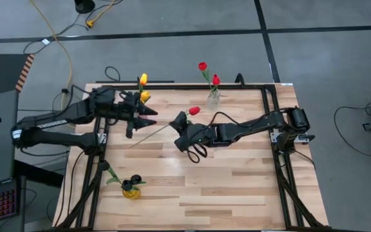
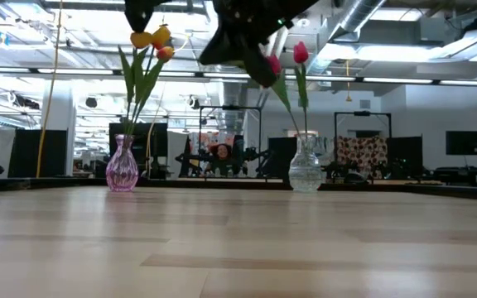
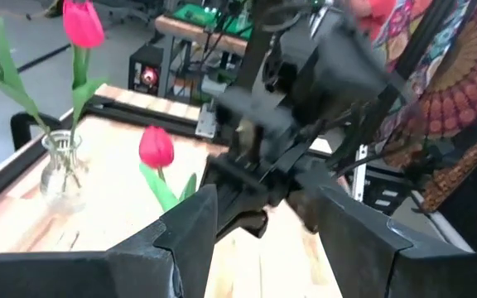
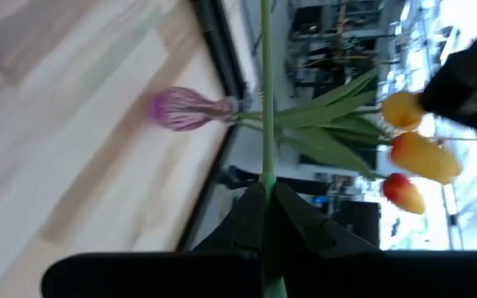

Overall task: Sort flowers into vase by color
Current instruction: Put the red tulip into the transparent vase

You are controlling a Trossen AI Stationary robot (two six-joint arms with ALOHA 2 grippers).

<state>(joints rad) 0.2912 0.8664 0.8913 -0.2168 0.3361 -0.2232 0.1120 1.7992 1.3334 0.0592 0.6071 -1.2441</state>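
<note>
Risk we note at frame centre: the red tulip point(image 1: 194, 111), stem pinched thin in the right pincer point(image 1: 180, 124) above the worktop point(image 1: 237, 187), could swing or slip if it brushes the left pincer point(image 1: 148, 114), which hangs spread and empty just beside the yellow tulips point(image 1: 143, 87).

Light wooden plank table point(image 1: 237, 187), black frame. Clear glass vase point(image 1: 213, 96) at 12 o'clock, two red tulips point(image 1: 215, 80). Yellow-orange tulips point(image 1: 143, 79) at 10 o'clock beside left gripper point(image 1: 148, 116), fingers apart. Right gripper point(image 1: 180, 121) at centre, clamped on red tulip's stem point(image 1: 194, 111). Small yellow pot point(image 1: 131, 191) at 7 o'clock.
</note>
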